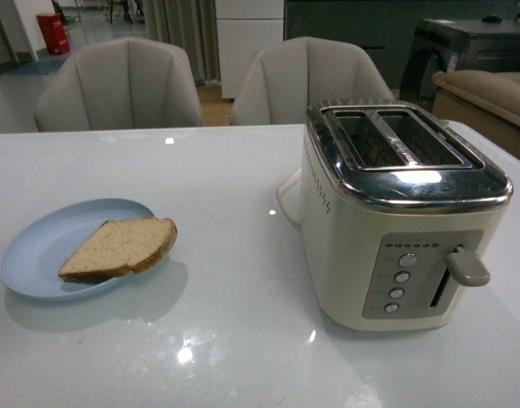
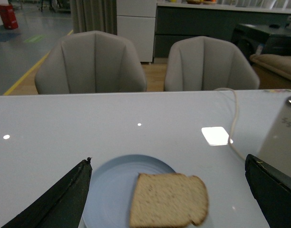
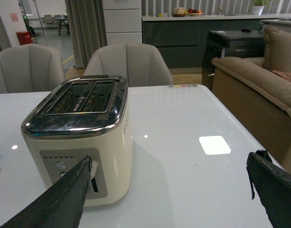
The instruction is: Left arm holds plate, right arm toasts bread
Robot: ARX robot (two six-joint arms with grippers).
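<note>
The bread (image 1: 120, 248) is lying on the plate (image 1: 35, 255), left of the toaster (image 1: 404, 212) on the tabletop (image 1: 226, 170). The left fingers (image 2: 57, 204) are moving spread toward the plate, likely to steady it. The right fingers (image 3: 62, 204), also spread and empty, are facing the toaster.

Plate (image 1: 39, 255) on the desk (image 1: 226, 170), front-left, near the left edge. Bread (image 1: 120, 246) lies flat on the plate's right half, one end over the right rim. Toaster (image 1: 396, 221) on the desk's right side, well apart from the plate, lever end toward the front edge. Cord (image 1: 285, 191) loops at the toaster's left rear. Two chairs (image 1: 117, 85) side by side behind the far edge. Sofa (image 1: 489, 93) beyond the right edge.
</note>
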